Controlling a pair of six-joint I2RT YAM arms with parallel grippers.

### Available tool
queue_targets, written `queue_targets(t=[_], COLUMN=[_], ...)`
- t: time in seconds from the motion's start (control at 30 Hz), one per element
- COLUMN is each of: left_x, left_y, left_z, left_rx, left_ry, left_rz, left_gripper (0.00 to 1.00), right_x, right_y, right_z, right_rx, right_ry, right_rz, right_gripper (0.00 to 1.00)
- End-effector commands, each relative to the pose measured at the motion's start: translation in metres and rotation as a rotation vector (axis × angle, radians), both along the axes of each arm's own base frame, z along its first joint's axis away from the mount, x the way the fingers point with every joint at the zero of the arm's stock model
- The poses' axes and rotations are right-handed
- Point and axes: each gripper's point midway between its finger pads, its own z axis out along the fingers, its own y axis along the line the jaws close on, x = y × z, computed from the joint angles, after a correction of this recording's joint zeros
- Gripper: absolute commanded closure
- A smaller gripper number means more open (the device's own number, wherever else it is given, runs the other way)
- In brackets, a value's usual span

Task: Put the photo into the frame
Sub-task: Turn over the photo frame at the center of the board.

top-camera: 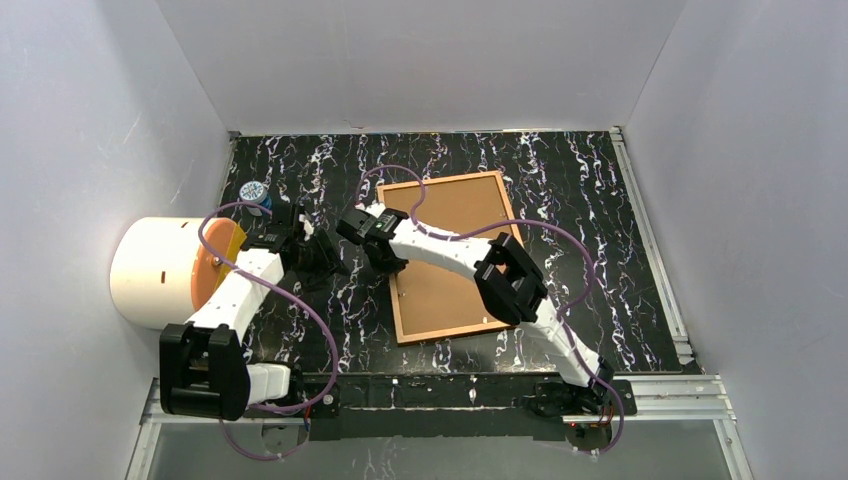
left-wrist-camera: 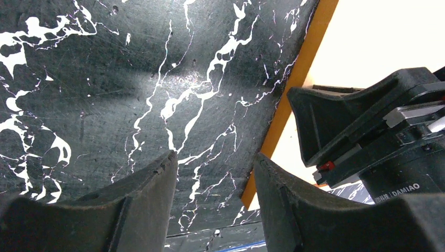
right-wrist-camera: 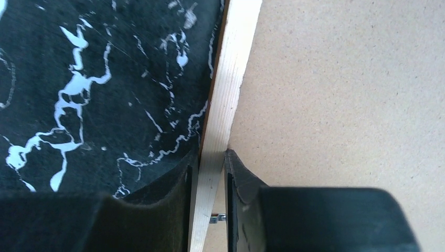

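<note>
Top cam: right arm (top-camera: 450,255) crosses the frame (top-camera: 440,179) from 9 to 5 o'clock and hides part of its left rail. I can't see anything under the board (top-camera: 445,295). Blue-white thing (top-camera: 255,190) at the table's (top-camera: 600,200) 10 o'clock is too small to ID. Right wrist cam: frame cut off at 12, 3 and 6.

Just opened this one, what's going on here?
The right gripper has its jaws closed across the left rail of the frame, which lies on the table with a brown board filling it. The left gripper hovers beside that edge, jaws open and empty. The photo is not visible in any view.
</note>
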Motion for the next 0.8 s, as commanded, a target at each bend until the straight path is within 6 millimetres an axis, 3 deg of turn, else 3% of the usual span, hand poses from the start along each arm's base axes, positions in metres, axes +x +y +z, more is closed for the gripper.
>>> queue_targets(t=[0.0, 0.1, 0.2, 0.57, 0.67, 0.77], left_x=[-0.003, -0.005, -0.006, -0.01, -0.012, -0.01], left_y=[-0.003, -0.007, -0.011, -0.032, -0.045, -0.054], left_z=[0.0, -0.002, -0.003, -0.002, 0.004, 0.013], left_rx=[-0.026, -0.047, -0.07, -0.209, -0.297, -0.357], left_ry=[0.008, 0.014, 0.021, -0.007, -0.03, -0.083], left_rz=[-0.015, -0.024, -0.034, -0.047, -0.074, -0.092], left_gripper=[0.47, 0.47, 0.47, 0.45, 0.44, 0.42], right_x=[0.003, 0.016, 0.023, 0.017, 0.017, 0.019], right_y=[-0.026, -0.025, -0.023, -0.016, -0.012, -0.002], right_z=[0.016, 0.012, 0.006, -0.002, 0.013, 0.039], right_rx=[-0.036, -0.044, -0.046, 0.004, 0.054, 0.152], right_ry=[0.029, 0.024, 0.026, 0.095, 0.1, 0.104], right_rz=[-0.053, -0.082, -0.091, -0.108, -0.121, -0.131], right_gripper=[0.68, 0.59, 0.58, 0.77, 0.85, 0.9])
